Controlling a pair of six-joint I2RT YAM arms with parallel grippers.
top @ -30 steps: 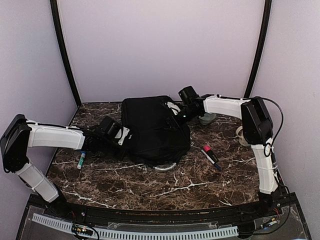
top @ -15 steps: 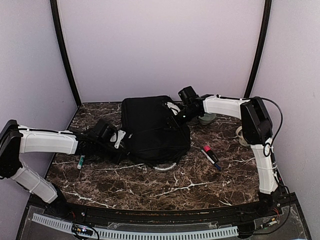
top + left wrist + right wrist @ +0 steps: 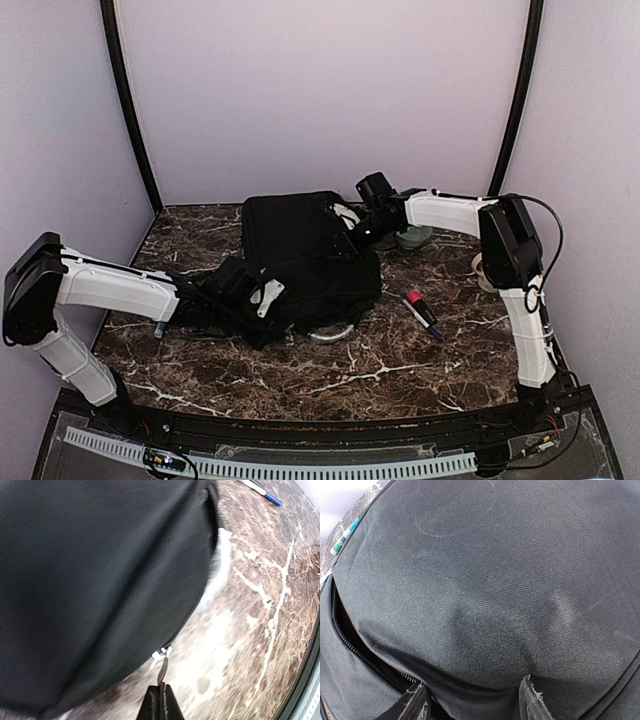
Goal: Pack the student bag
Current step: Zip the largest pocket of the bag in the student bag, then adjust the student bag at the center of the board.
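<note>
Black student bag (image 3: 310,255): left claw (image 3: 161,700) pinches its zipper pull (image 3: 162,667), right claw (image 3: 472,700) spread on fabric.

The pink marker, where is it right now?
In the top view, the pink marker lies on the marble table, right of the backpack and near the right arm's upright link.

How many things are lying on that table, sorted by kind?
Backpack: 1
Marker pens: 2, the red-and-blue marker and the green-banded marker
White ring: 1
Grey round object: 1
Total: 5
</note>
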